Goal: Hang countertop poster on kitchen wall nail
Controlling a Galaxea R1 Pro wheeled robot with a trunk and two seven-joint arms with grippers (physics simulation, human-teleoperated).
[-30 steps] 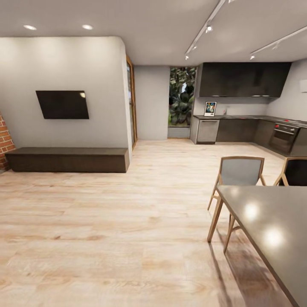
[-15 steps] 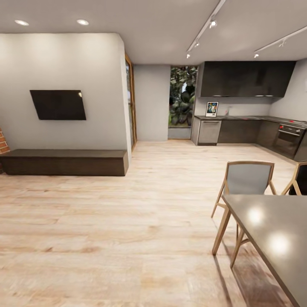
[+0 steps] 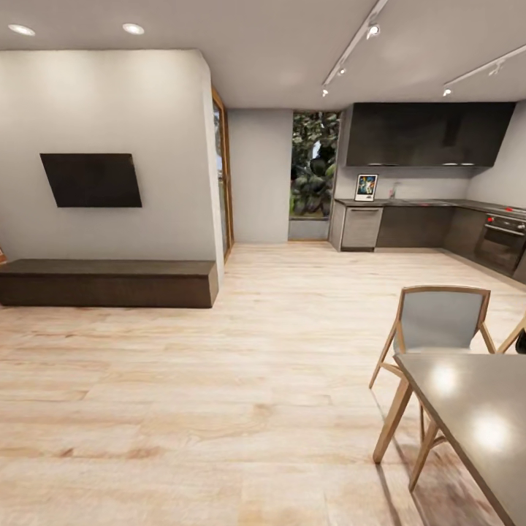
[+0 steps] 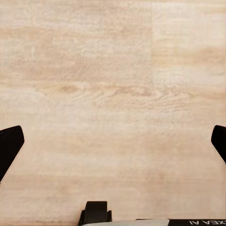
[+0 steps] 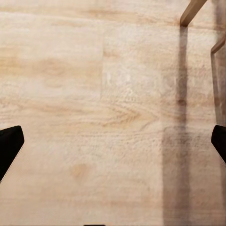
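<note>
You're in the approach step, nothing grasped yet. The upright framed poster with white border and dark blue artwork (image 3: 365, 187) stands far across the room on the long glossy grey kitchen bench (image 3: 409, 202), propped against the light-grey back wall below the dark upper cabinets (image 3: 427, 134). No wall nails can be made out at this range; too small to tell.

The left pincer (image 4: 113, 146) points down at the pale wood plank floor (image 3: 241, 380), its black fingertips (image 4: 10, 146) spread to the frame edges, holding nothing. The right pincer (image 5: 113, 146) looks the same: wide apart, empty, above floor, with a wooden chair leg (image 5: 192, 11) and its shadow close by.

On your right, the dark-topped dining table (image 3: 475, 409) and grey-backed wooden chair (image 3: 442, 321) sit close.

Next move, as I judge it: drive forward across the open floor towards the kitchen, keep left of the chair and table, and stop squared up to the poster end of the bench, within arm's reach. Then look for nails on the wall.
</note>
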